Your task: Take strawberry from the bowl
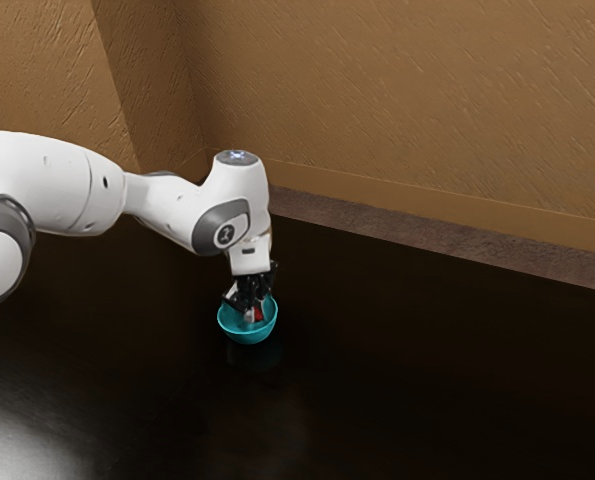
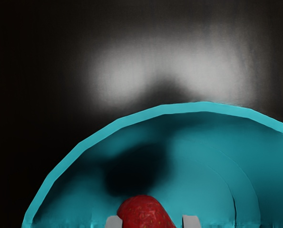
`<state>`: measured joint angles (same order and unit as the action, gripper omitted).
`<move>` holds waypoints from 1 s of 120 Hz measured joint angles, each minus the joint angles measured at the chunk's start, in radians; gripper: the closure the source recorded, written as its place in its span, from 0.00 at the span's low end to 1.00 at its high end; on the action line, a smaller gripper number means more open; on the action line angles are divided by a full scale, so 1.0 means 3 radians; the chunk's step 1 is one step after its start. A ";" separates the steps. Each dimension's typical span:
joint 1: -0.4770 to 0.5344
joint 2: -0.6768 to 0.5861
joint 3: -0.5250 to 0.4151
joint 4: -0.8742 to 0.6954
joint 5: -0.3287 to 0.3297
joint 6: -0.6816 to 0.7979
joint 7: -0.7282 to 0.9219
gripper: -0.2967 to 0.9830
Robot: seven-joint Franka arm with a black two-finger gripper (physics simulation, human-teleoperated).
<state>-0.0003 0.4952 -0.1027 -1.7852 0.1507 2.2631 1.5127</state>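
Round teal bowl (image 1: 249, 336) on smooth black tabletop (image 1: 427, 380), a bit to ext. view's left. Red rounded strawberry (image 2: 143, 213) in bowl, btwn fingertips of black two-finger gripper (image 1: 253, 306). Behind tabletop: mottled brown strip (image 1: 427, 233), then rough tan wall (image 1: 397, 100).

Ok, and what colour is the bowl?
Teal all over, rim and inside; clearest in the wrist view.

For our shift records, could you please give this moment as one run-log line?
end effector: down in teal bowl | strawberry: inside bowl, at end effector | removal: not yet done
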 joint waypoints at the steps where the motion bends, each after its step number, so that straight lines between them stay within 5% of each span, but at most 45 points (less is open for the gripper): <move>1: -0.0001 -0.0014 0.0000 -0.0006 0.0000 0.0001 0.0001 0.81; 49: -0.0247 -0.0471 -0.0234 -0.0088 -0.0042 -0.0117 -0.0062 0.76; 101: -0.0504 0.0028 -0.0282 0.0135 -0.0102 -0.0097 -0.0230 0.75; 120: -0.0505 0.0045 -0.0281 0.0139 -0.0103 -0.0114 -0.0269 0.52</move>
<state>-0.1518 0.5086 -0.1871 -1.7436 0.1198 2.2290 1.4320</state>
